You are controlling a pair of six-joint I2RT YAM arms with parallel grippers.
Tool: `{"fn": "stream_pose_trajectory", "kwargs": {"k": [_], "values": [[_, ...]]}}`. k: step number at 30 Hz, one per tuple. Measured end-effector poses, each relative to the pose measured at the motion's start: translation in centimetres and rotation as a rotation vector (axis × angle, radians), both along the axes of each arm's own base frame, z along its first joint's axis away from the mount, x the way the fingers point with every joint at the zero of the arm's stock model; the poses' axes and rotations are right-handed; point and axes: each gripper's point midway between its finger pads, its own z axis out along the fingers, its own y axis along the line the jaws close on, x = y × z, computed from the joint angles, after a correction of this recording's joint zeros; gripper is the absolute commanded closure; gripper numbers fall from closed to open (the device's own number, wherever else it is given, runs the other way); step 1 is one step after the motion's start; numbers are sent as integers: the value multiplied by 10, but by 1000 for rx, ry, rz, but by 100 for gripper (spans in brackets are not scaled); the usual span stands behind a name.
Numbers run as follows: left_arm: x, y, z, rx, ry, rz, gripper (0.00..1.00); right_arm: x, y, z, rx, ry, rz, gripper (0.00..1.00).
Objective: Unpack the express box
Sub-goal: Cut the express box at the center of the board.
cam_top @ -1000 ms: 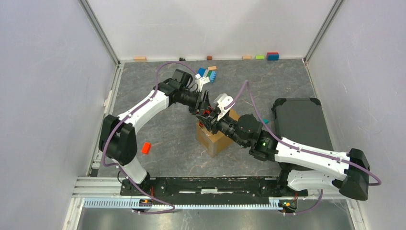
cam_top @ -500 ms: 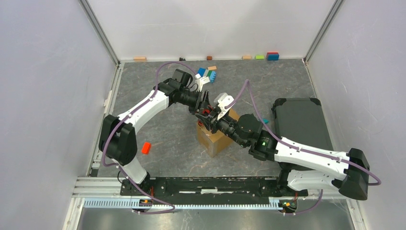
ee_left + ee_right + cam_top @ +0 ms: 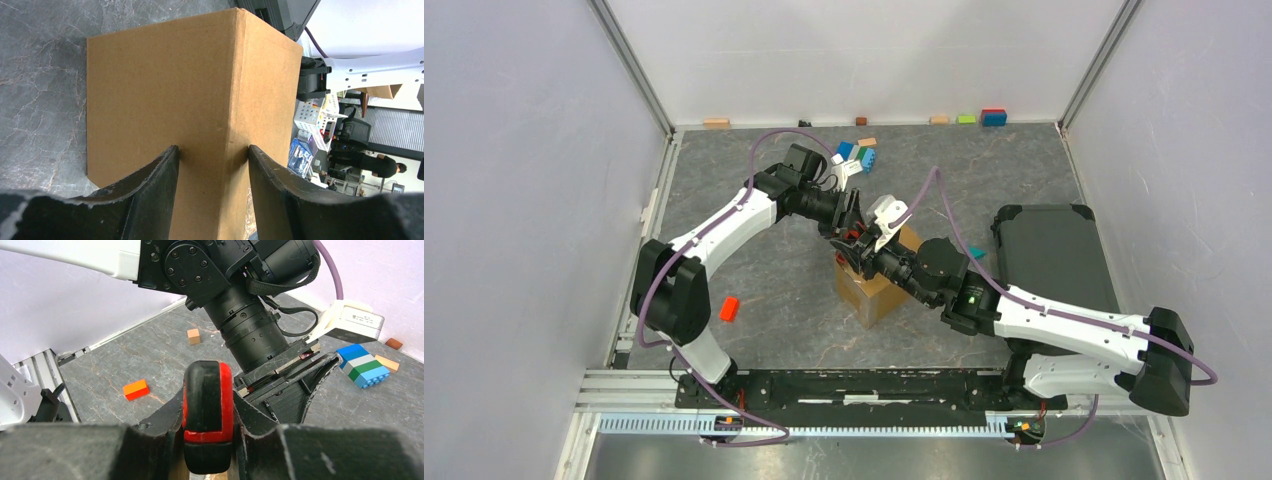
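Fingers of the left hand (image 3: 210,150) are straddling a corner edge of the plain brown cardboard express box (image 3: 165,85), which is standing mid-way on the grey marbled counter (image 3: 774,330). Whether they are squeezing it I cannot tell. The right hand (image 3: 207,410) is pinching a rounded red-and-black piece (image 3: 207,390) over the box.

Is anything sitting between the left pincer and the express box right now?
Nothing visible does. The left pincer straddles an edge of the express box, with only bare cardboard between its jaws; whether they press it is unclear.
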Motion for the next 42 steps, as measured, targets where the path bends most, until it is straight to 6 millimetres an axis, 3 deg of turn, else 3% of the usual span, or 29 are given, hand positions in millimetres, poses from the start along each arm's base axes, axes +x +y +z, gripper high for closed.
{"fn": "stream_pose_trajectory", "kwargs": {"k": [42], "values": [[2,-1,-3,-12,24,-9,43,-1,-1,-2,-16,-6,-25,100]]}}
